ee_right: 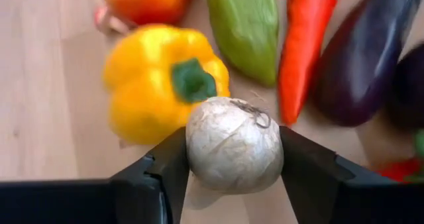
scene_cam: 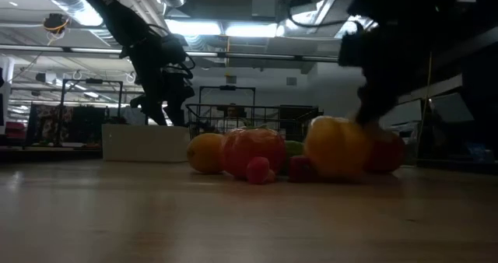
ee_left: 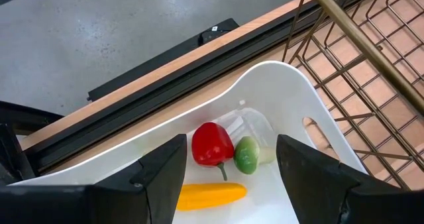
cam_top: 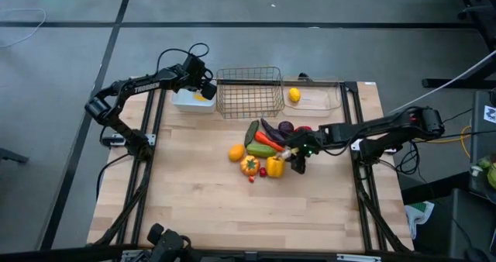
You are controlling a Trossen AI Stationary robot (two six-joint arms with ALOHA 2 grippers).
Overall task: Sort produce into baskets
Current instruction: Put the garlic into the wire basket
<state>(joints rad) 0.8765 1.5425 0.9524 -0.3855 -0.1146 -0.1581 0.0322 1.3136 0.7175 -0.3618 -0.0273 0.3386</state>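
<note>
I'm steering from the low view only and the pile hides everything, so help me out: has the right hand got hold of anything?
Observer: Yes. The right hand is shut on a pale garlic bulb, beside the yellow pepper.
Operator: Where is the left hand?
Observer: The left hand hangs open over the white tray.
Operator: Anything in that tray?
Observer: A red pepper, a small green piece and a yellow piece.
Operator: Is the wire basket filled?
Observer: From above, the wire basket looks empty.

Eggplant [ee_right: 371, 58] cut off at edge; pepper [ee_right: 156, 78] blurred.
</note>
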